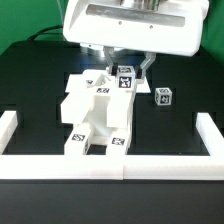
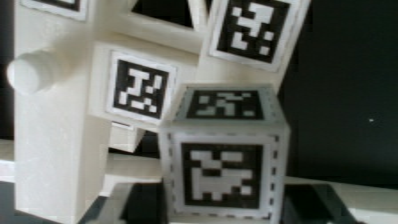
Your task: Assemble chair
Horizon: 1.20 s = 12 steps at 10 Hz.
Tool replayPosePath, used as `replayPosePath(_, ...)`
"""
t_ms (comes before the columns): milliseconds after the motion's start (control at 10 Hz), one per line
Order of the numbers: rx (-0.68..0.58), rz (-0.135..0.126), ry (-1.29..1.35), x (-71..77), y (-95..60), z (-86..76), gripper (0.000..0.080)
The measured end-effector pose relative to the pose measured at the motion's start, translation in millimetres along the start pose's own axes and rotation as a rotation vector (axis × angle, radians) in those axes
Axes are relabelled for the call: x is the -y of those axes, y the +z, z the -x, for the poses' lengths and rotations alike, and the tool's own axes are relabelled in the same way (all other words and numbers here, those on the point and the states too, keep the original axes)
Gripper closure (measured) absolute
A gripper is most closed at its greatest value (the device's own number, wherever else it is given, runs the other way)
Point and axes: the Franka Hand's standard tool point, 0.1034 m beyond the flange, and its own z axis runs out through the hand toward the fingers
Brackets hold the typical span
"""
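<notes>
Partly joined chair (image 1: 92,112) sits mid black table (image 1: 30,80): white blocky plastic with square black-and-white tags on its faces. A loose tagged cube (image 1: 163,96) lies apart, toward the exterior view's right. The gripper (image 1: 125,74) has its jaws clamped on a small tagged cube at the chair's far edge; contact unclear.

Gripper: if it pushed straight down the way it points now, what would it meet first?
The gripper has its jaws shut on a tagged cube, so that cube leads. It would probably meet the chair body beside it first. Depth is unclear, so it could be the table instead.
</notes>
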Motion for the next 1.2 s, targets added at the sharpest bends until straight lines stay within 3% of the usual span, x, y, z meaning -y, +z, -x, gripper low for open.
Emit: replayPosePath(1200,0.0,0.0,0.038,-0.5,0.0,0.0,0.0512)
